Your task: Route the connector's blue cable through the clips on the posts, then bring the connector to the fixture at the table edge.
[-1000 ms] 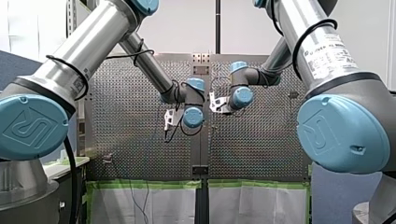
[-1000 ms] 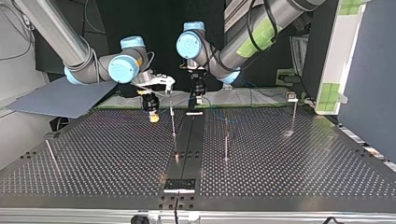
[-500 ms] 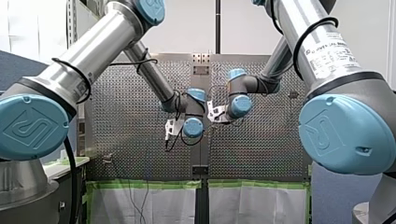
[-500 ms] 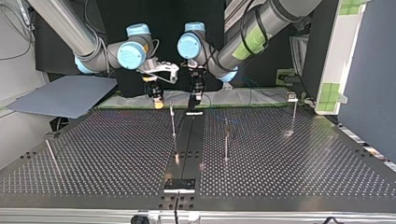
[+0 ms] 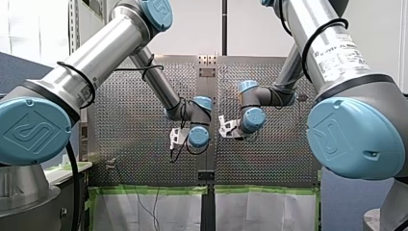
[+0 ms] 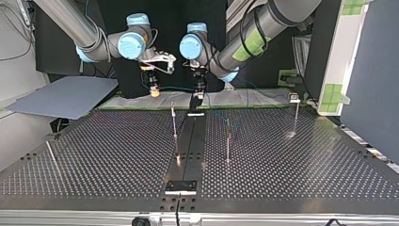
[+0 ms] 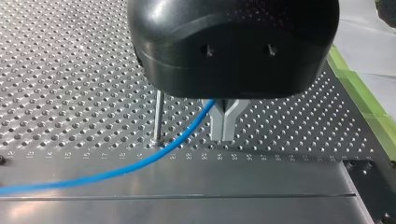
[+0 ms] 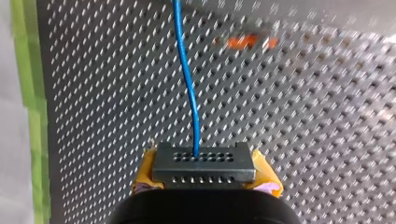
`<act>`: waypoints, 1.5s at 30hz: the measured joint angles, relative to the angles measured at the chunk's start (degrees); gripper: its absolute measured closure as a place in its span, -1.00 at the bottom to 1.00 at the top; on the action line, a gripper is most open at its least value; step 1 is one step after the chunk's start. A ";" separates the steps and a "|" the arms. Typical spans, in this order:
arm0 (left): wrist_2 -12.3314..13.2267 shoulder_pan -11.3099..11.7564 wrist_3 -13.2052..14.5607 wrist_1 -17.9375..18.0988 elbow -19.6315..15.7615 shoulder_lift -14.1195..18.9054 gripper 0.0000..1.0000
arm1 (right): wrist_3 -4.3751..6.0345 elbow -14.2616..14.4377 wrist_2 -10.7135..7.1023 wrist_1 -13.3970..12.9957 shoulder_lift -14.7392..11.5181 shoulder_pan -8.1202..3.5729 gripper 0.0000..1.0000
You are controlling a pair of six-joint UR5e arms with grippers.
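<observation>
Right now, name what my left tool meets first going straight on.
Likely the perforated table right under it, beside the thin post; how far is unclear.

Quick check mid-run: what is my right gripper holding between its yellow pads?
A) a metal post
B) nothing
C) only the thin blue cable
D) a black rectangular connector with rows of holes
D: the right wrist view shows the black rectangular connector clamped between the right gripper's yellow pads, with the thin blue cable running out of it ahead of the gripper.
</observation>
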 joint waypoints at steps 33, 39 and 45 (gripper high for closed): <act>4.17 0.60 -0.03 -3.71 4.33 -0.13 0.98 | -0.88 0.42 -8.55 -8.40 0.16 -6.97 1.00; 5.20 1.31 -0.44 -5.11 5.59 -0.17 0.98 | -0.38 -0.01 -8.62 -8.42 0.19 -7.59 1.00; 6.30 2.21 -0.72 -7.25 7.65 -0.37 0.98 | -0.18 -0.77 -9.00 -8.18 0.25 -8.10 1.00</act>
